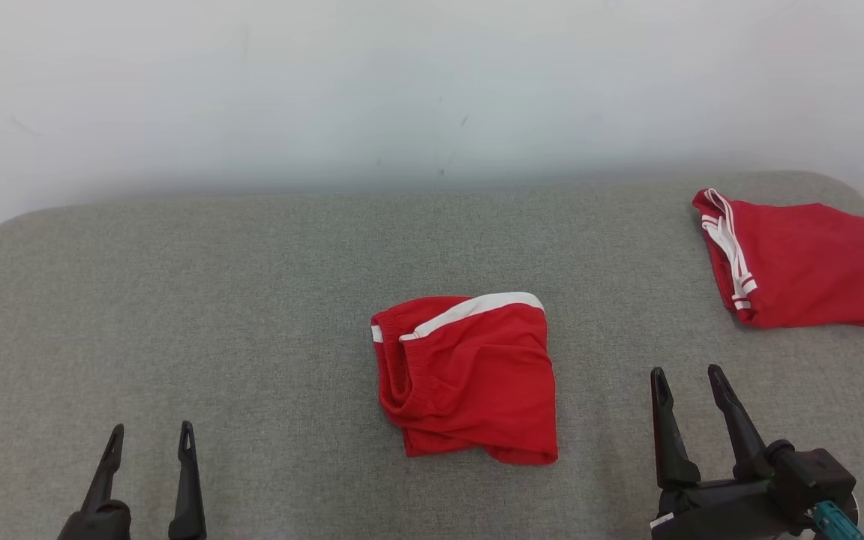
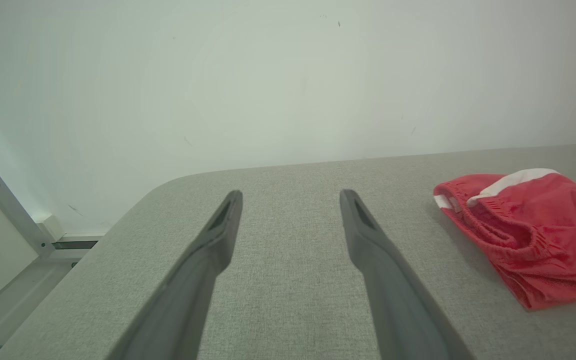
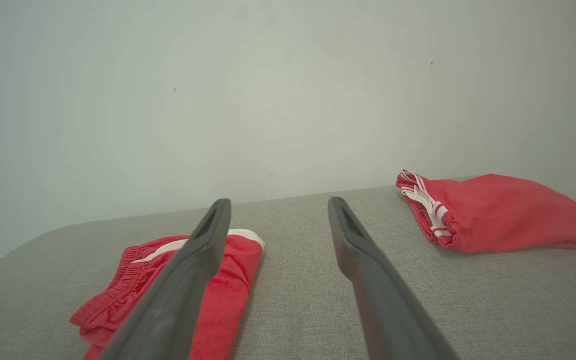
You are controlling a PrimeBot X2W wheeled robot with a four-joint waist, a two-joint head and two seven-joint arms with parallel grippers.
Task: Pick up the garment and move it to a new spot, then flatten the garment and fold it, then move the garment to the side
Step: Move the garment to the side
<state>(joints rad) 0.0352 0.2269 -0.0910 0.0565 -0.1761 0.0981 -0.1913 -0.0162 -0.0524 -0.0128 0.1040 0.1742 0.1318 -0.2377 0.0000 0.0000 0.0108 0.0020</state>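
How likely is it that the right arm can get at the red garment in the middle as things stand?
Probably yes. The right tool stands open to the right of the middle garment, with bare grey surface between them; the other red garment lies farther back, out of the way.

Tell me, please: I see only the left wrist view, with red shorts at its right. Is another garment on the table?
Observer: Yes, a second garment, also red, lies at the far right corner of the table, apart from the shorts.
Operator: Is it folded?
Observer: It looks folded flat, with white stripes along its left end.
Operator: Where is the right hand?
Observer: The right hand is open, near the front edge, right of the shorts and not touching them.
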